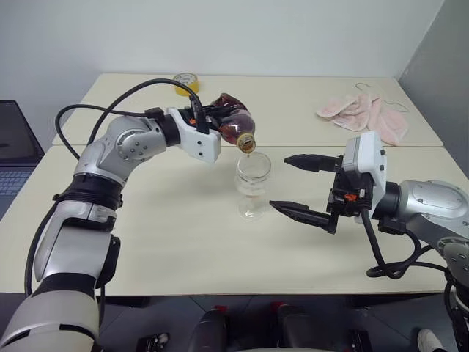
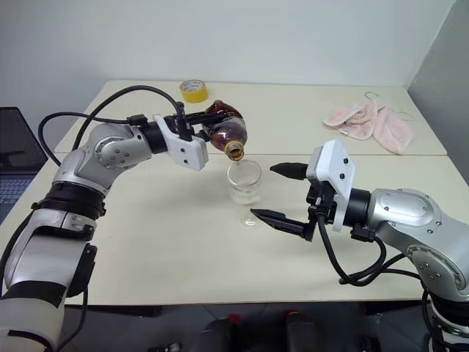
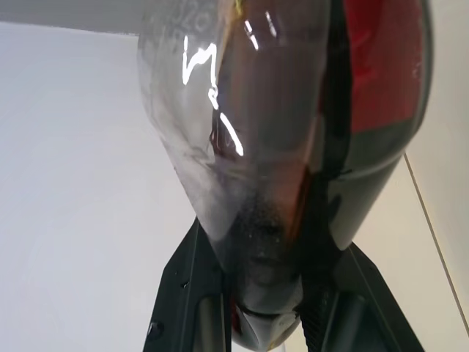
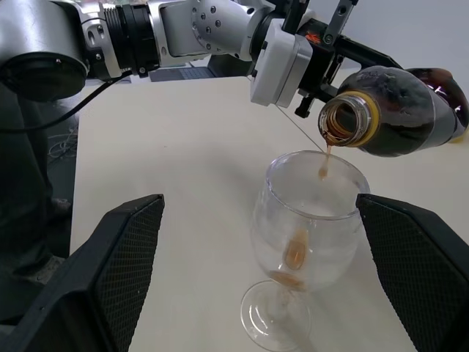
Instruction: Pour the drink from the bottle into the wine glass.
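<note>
Left gripper (image 2: 207,126) clamped on tilted bottle (image 4: 396,111); drink (image 4: 323,163) streams into the wine glass (image 4: 304,246) mid-table (image 1: 161,242). Right gripper (image 1: 299,185) fingers apart, flanking glass, not touching.

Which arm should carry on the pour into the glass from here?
Left. The left gripper is shut on the bottle, tipped with its mouth over the wine glass, and the drink is trickling in. The right gripper is open around the glass, touching nothing.
</note>
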Controlling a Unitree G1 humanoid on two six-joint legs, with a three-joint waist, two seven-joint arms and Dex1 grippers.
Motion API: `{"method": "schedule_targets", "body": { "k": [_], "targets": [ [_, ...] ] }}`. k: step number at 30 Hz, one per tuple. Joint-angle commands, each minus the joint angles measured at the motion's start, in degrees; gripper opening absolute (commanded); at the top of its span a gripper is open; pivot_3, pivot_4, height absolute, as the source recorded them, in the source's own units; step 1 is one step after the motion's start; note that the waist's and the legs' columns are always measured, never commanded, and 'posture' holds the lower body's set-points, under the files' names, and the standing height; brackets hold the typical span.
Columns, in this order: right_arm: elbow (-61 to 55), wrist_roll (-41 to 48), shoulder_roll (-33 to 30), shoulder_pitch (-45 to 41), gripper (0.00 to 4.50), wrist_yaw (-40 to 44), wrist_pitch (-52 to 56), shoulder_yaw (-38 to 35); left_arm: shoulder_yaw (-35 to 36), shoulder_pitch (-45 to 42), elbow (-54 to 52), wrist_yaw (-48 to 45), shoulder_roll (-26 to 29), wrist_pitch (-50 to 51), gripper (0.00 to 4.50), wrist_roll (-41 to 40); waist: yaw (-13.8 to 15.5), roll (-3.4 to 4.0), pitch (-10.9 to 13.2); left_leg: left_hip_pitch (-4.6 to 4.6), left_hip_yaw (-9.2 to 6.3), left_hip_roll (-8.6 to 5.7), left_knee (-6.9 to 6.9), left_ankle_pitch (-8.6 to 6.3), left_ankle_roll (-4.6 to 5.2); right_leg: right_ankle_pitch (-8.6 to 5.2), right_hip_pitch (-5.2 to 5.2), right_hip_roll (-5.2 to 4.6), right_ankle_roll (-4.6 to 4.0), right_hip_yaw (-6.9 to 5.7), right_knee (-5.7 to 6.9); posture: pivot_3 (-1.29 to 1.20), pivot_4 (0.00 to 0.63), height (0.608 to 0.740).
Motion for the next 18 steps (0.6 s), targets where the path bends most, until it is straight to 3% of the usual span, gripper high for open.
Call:
{"method": "schedule_targets", "body": {
  "k": [1,18],
  "targets": [
    [-1.7,0.8,0.3,-0.7,4.50,-0.4,-0.6,-0.6,0.5,-2.4,-1.8,2.0,0.5,-0.9,0.76,-0.4,0.0,0.00,0.0,0.00,0.00,0.00,0.00,0.00,0.00,0.00,0.00,0.00,0.00,0.00,0.00,0.00,0.150,0.740],
    [-1.9,0.6,0.8,-0.4,4.50,-0.6,-0.8,-0.6,-0.5,-3.3,0.0,3.9,1.2,-2.1,0.76,1.2,0.0,0.00,0.0,0.00,0.00,-0.01,0.01,0.00,0.00,0.00,0.00,0.00,0.00,0.00,0.01,0.00,0.150,0.740]
  ]
}}
